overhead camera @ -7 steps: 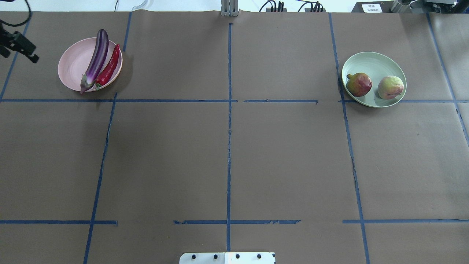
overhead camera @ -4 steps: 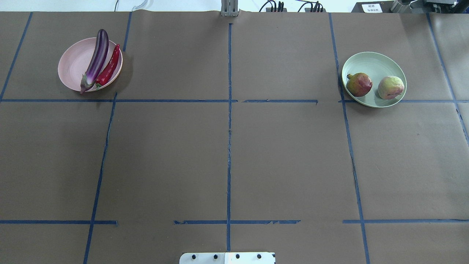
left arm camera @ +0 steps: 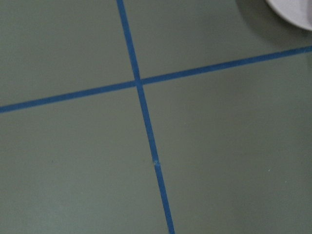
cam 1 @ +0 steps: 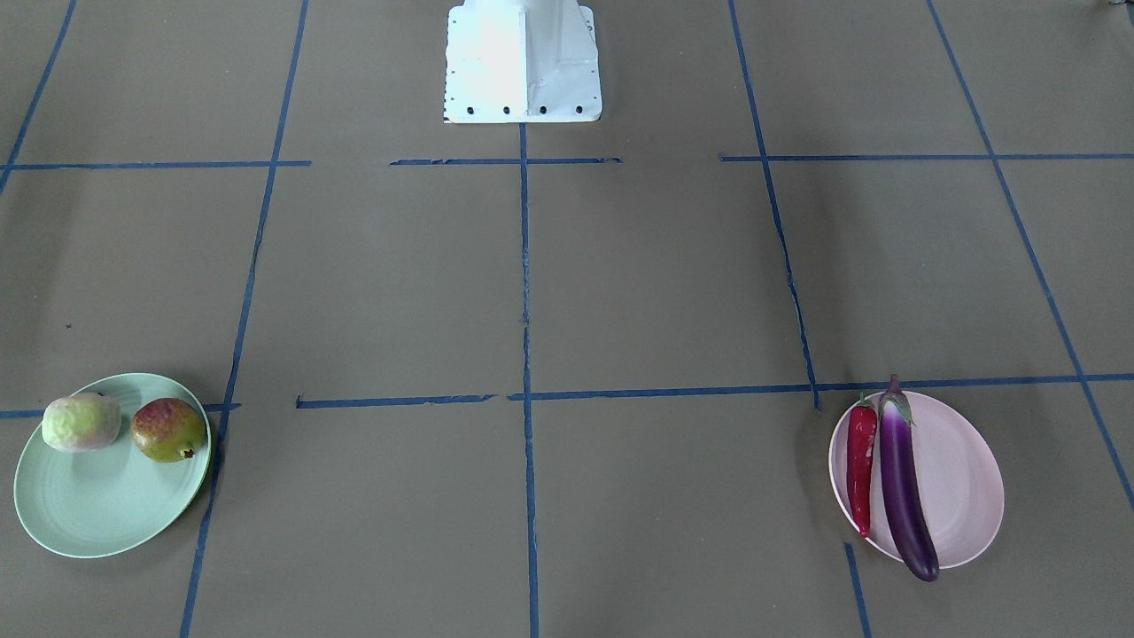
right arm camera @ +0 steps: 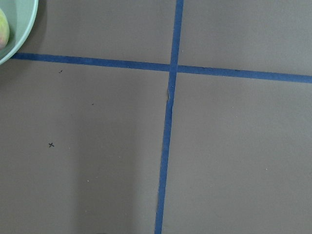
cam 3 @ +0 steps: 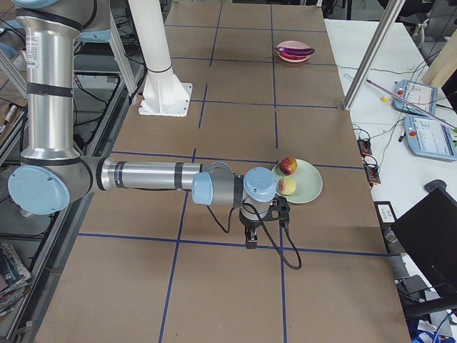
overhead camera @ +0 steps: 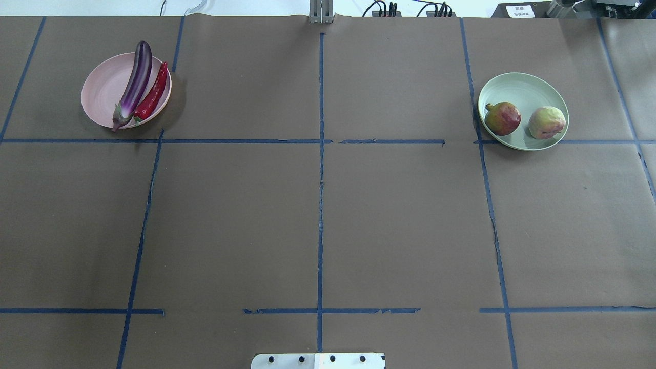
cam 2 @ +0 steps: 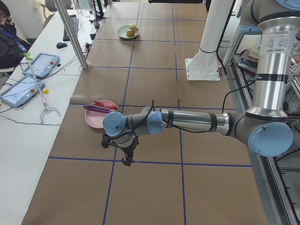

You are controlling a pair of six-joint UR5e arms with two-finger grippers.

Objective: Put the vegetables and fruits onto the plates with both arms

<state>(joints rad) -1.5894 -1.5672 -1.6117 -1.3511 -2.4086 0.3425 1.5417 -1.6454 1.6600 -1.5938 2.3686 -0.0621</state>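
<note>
The purple eggplant (overhead camera: 134,84) and the red chili (overhead camera: 152,95) lie side by side on the pink plate (overhead camera: 100,100) at the far left. The pomegranate-like fruit (overhead camera: 502,118) and the pale green fruit (overhead camera: 547,122) sit on the mint plate (overhead camera: 520,87) at the far right. My left gripper (cam 2: 126,159) shows only in the exterior left view, hanging over bare table beside the pink plate (cam 2: 93,121). My right gripper (cam 3: 250,239) shows in the exterior right view, beside the mint plate (cam 3: 308,187). I cannot tell whether either is open or shut.
Blue tape lines divide the brown table. The white base block (cam 1: 523,62) stands at the robot's edge. Metal posts (cam 2: 70,33) and a side desk with tablets (cam 2: 21,89) border the far edge. The wrist views show tape crossings and plate rims (right arm camera: 19,24).
The left gripper, at the overhead view's left edge one second ago, has moved out of that view. The plates and produce have not moved.
</note>
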